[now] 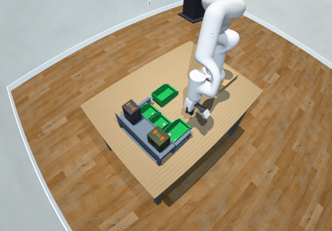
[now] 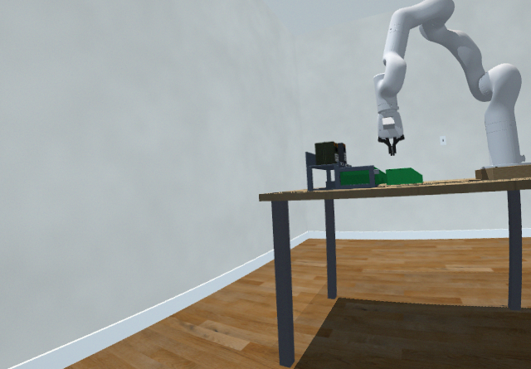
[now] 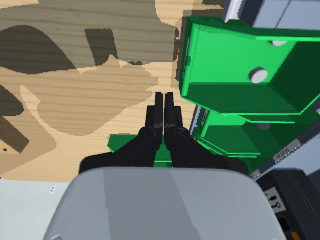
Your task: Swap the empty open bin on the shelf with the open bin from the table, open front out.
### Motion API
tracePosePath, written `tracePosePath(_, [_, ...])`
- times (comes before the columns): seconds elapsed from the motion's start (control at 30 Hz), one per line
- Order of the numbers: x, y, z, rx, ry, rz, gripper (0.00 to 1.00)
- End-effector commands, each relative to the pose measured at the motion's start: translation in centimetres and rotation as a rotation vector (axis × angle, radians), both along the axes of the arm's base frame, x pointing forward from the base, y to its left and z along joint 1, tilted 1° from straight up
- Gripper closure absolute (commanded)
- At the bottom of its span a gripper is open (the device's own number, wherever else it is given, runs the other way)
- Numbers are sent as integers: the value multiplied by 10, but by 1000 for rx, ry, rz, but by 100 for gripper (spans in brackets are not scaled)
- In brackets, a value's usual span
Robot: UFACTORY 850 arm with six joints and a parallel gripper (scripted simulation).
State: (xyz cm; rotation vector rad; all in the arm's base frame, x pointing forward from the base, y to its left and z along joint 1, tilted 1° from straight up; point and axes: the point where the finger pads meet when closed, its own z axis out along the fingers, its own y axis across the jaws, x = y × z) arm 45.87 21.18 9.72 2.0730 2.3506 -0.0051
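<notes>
My gripper (image 1: pixel 190 112) (image 2: pixel 392 153) (image 3: pixel 163 103) is shut and empty, pointing down above the table in front of the shelf. The empty green bin (image 1: pixel 162 95) (image 2: pixel 402 176) stands on its base on the table, beyond the shelf's far front corner; part of it (image 3: pixel 124 142) shows in the wrist view. The green bin with two pale parts (image 1: pixel 177 130) (image 3: pixel 220 57) is in the shelf's near-end place, open front out. Its front end seems to reach out past the front lip; whether it sits level is not clear.
Two other green bins (image 1: pixel 160 120) (image 1: pixel 148 110) with parts stand beside it in the grey shelf (image 1: pixel 139 133) (image 2: pixel 309 178). A black case (image 1: pixel 132 112) and an olive case (image 1: pixel 158 139) stand on the upper board. The arm's base is at the table's far side.
</notes>
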Motion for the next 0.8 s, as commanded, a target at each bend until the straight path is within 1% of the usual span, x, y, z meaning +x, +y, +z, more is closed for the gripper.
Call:
tracePosePath(0.0, [1,0,1,-4,-2,-1,100])
tracePosePath(0.47, [1,0,0,-4,-2,-1,100])
tracePosePath(0.77, [1,0,-6,-6,-3,-1,100])
